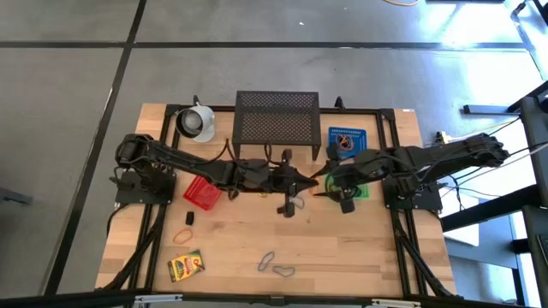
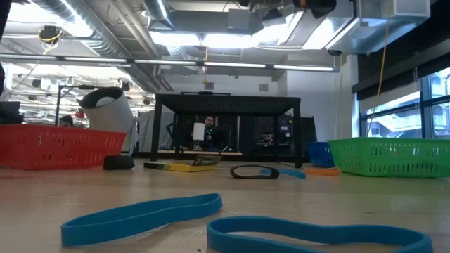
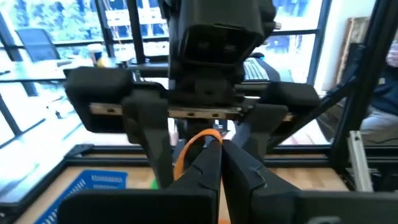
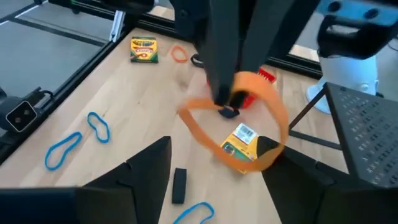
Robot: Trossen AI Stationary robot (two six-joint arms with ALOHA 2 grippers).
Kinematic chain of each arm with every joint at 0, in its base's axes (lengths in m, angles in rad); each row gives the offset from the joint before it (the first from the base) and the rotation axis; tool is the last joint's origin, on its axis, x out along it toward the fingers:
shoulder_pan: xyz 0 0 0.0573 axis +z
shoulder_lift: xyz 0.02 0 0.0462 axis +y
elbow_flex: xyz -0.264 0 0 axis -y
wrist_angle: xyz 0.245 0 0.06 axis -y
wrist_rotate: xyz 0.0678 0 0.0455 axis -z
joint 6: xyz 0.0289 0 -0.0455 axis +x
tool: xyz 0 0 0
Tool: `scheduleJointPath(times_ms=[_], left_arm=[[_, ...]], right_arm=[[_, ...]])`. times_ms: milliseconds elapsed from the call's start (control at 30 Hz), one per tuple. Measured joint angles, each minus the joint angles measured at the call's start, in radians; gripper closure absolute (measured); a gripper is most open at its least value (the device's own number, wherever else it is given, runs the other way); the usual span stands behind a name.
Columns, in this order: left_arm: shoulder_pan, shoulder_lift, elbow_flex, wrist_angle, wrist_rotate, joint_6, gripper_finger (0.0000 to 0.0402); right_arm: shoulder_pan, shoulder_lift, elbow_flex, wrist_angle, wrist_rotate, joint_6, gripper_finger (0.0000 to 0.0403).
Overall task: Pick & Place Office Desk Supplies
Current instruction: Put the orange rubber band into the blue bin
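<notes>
My left gripper (image 1: 310, 181) is over the table's middle, shut on an orange loop (image 4: 273, 115). My right gripper (image 1: 330, 181) faces it, open, one finger (image 4: 152, 165) on each side of the loop. One yellow-green printed box (image 4: 239, 140) lies on the table below the loop, and another (image 1: 186, 265) lies near the front left corner. Blue loops (image 1: 267, 259), a grey loop (image 1: 282, 271), a second orange loop (image 1: 182, 235) and a small black block (image 1: 189, 219) lie flat on the wood. My left gripper (image 3: 219, 146) pinches the orange loop's band (image 4: 239, 93) between its two fingertips, coming from the side and pointing nearly level. The loop hangs open around the fingertips, lifted clear of the table. My right gripper (image 4: 217, 152): the loop's near side (image 4: 252, 163) lies close to one finger (image 4: 280, 158); I cannot tell whether they touch.
A red basket (image 1: 202, 192) sits under the left arm and a green basket (image 1: 363, 190) under the right arm. A blue basket (image 1: 346, 141), a black mesh shelf (image 1: 276, 120) and a white mug (image 1: 197, 122) stand along the far edge. Bare wood lies toward the near edge.
</notes>
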Motion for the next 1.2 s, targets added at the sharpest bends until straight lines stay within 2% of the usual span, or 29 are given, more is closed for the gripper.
scheduleJointPath(times_ms=[233,533,700,900,1100,1200], left_arm=[[0.0,0.0,0.0,0.002,0.002,0.011,0.0399],[-0.003,0.0,0.0,-0.021,0.005,0.011,0.0399],[-0.003,0.0,0.0,-0.021,0.005,0.012,0.04],[-0.004,0.0,0.0,-0.022,0.005,0.012,0.0397],[-0.013,0.0,0.0,-0.022,-0.001,-0.02,0.0396],[-0.021,0.0,0.0,-0.027,-0.033,-0.077,0.038]], right_arm=[[0.0,0.006,0.0,-0.001,0.0,0.071,0.0196],[0.0,0.006,0.0,0.0,0.0,0.226,0.026],[0.0,0.006,0.0,0.0,0.0,0.282,0.0311],[0.0,0.006,0.0,-0.001,0.0,0.349,0.039],[0.0,0.005,0.0,-0.008,0.0,0.449,0.0397],[0.0,0.005,0.0,-0.041,0.001,0.489,0.0398]])
